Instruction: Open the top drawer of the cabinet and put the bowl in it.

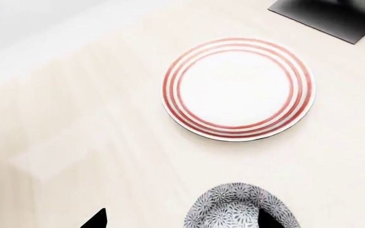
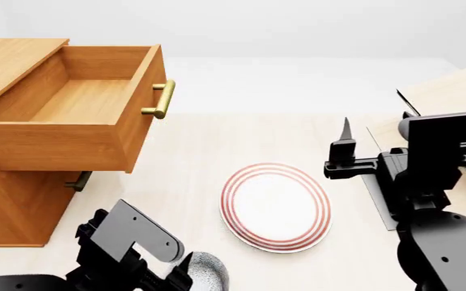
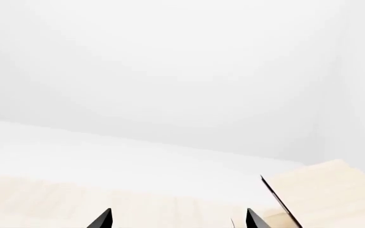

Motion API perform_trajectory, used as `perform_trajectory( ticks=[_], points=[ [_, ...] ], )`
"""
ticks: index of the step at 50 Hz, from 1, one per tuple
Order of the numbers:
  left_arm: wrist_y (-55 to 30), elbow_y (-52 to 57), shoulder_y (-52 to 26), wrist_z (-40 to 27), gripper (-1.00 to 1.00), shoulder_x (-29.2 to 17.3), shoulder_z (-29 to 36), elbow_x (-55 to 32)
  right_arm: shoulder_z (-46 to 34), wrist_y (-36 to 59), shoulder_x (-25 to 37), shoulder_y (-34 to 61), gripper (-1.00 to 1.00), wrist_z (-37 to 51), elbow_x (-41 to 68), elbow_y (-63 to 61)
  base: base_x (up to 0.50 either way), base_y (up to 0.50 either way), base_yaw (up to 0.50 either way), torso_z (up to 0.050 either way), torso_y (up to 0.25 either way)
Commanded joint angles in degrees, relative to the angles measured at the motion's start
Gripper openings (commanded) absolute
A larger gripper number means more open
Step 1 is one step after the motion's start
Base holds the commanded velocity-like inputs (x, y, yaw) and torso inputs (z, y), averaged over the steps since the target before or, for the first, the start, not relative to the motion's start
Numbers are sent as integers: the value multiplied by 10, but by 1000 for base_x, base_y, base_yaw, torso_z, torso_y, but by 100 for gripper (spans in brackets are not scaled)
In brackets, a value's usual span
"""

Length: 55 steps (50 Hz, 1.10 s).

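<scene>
The cabinet (image 2: 14, 200) stands at the left with its top drawer (image 2: 79, 100) pulled out and nothing inside it; its brass handle (image 2: 160, 100) faces the table. The speckled grey-blue bowl (image 1: 233, 206) sits on the table at the near edge, also seen as the bowl (image 2: 209, 273) in the head view. My left gripper (image 1: 182, 221) is open just above it. One fingertip (image 1: 268, 221) overlaps the bowl and the other (image 1: 97, 219) is off to its side. My right gripper (image 3: 177, 219) is open and holds nothing, raised above the table (image 2: 346, 142).
A white plate with red rings (image 2: 276, 206) lies mid-table, just beyond the bowl (image 1: 238, 89). A pale slanted rack (image 2: 451, 97) on a black base (image 1: 334, 16) stands at the right. A lower drawer's handle (image 2: 77, 180) shows beneath the open drawer.
</scene>
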Motion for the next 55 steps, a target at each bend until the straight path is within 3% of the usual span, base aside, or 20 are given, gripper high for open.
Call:
perform_trajectory(
  ticks=[1, 10, 35, 55],
  points=[
    [-11, -1, 3, -34, 100, -25, -14, -64, -3, -10, -1, -2, 100, 1, 0, 8, 0, 0, 0, 0, 0],
    [-16, -12, 0, -33, 100, -28, -4, -62, -3, -13, -1, -4, 100, 1, 3, 11, 0, 0, 0, 0, 0],
    [29, -113, 10, 77, 100, -2, 64, 82, -5, -16, 3, -4, 100, 5, 4, 20, 0, 0, 0, 0, 0],
    [52, -173, 9, 118, 100, 23, 116, 139, -5, -28, 4, -8, 100, 7, 4, 32, 0, 0, 0, 0, 0]
  ],
)
